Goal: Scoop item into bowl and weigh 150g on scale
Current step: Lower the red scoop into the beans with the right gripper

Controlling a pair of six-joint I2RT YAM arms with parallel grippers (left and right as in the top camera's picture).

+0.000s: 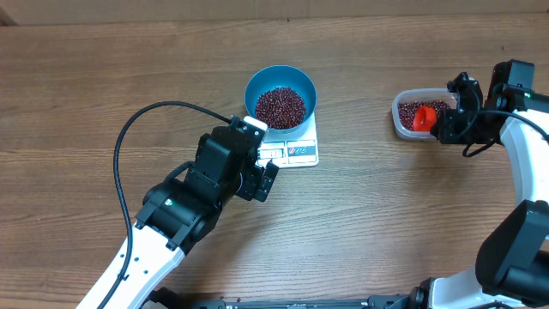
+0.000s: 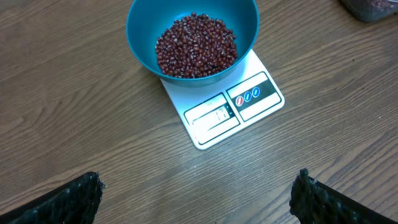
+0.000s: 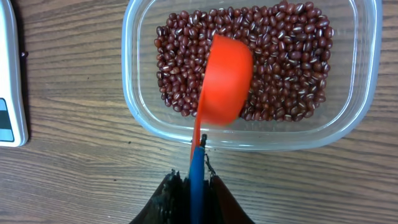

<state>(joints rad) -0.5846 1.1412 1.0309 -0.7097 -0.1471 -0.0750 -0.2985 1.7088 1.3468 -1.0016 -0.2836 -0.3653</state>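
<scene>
The coming move is judged to turn on the line from the right hand (image 3: 193, 179) to the tub (image 3: 140, 118). In the right wrist view the scoop (image 3: 225, 81) is seen running straight away from the hand, its blue handle between the fingers and its red cup lying on the loose beans (image 3: 286, 56) inside the tub. The hand is closed about the handle (whether the grip is firm or easing cannot be told). From overhead, that long axis runs right to left, with the tub just left of the hand at the right of the bench (image 1: 103, 69).

The bowl (image 1: 252, 93) is set on the scale (image 1: 302, 153) at mid-bench, well apart from the tub and to its left. Any further load would have to be carried leftward by the right arm, which is the nearer one to the supply. The left hand (image 2: 198, 180) is held wide open and empty on the near side of the scale, nearer the bowl than the right.

The beans are small, dark red-brown, glossy ovals. They are mounded in the bright blue bowl and spread across the tub floor. The display (image 2: 211, 117) cannot be read, so progress towards the target weight cannot be judged.
</scene>
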